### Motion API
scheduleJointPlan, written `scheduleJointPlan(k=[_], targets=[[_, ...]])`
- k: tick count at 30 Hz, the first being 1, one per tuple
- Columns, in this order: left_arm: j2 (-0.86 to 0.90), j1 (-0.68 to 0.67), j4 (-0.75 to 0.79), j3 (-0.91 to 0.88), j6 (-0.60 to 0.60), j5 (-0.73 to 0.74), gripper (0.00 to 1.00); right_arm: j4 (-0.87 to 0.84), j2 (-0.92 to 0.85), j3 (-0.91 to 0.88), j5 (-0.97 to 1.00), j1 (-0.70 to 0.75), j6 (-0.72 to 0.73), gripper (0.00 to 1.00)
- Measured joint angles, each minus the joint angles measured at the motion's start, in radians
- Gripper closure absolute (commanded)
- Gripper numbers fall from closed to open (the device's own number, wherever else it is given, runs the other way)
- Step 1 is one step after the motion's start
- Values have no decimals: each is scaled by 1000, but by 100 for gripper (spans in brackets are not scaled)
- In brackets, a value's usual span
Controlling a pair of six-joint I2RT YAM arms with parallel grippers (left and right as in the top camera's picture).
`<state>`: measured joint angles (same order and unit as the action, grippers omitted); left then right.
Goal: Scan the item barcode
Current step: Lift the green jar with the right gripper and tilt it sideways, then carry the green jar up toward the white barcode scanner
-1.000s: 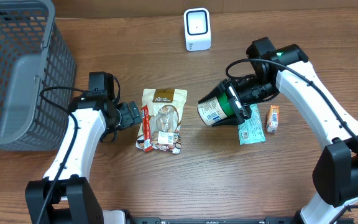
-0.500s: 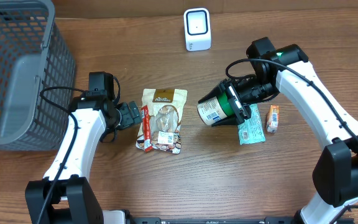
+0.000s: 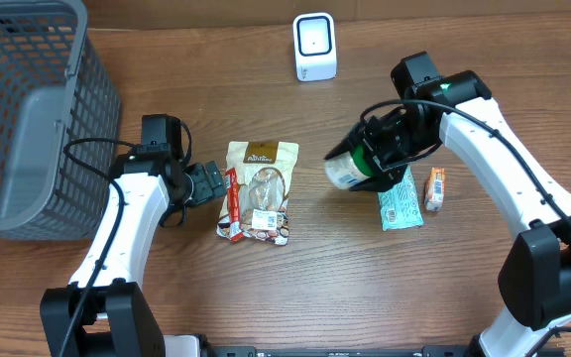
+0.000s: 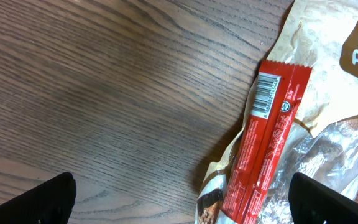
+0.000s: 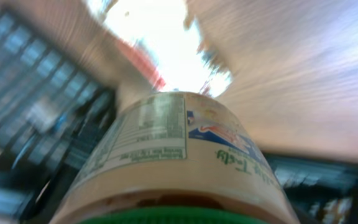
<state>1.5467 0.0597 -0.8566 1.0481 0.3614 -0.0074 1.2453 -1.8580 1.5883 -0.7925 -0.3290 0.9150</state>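
As its label presumably must face the scanner [image 3: 314,47], the jar [image 3: 345,171] is held aloft and tilted, a little way in front of that unit. The right gripper [image 3: 377,159] is closed around its green-lidded end, while the left gripper [image 3: 209,183] gapes wide and empty just beside the snack bag [image 3: 258,190].

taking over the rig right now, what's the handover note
Left tool: open, empty, beside the red bar on the snack bag's edge.
Right tool: shut on the jar at its lid end, jar on its side, near the teal packet, short of the scanner.
Done: jar picked up.
Left: present its barcode to the scanner.
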Motion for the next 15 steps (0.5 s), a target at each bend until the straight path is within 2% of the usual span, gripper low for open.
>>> scheduleJointPlan(k=[4,8,15], targets=[[0,0,0,0,0,0,0,-3,0,0,322,1,0,96],[0,0,0,0,0,0,0,-38,0,0,544,1,-30,96],[0,0,0,0,0,0,0,-213,0,0,655,1,-294,97]])
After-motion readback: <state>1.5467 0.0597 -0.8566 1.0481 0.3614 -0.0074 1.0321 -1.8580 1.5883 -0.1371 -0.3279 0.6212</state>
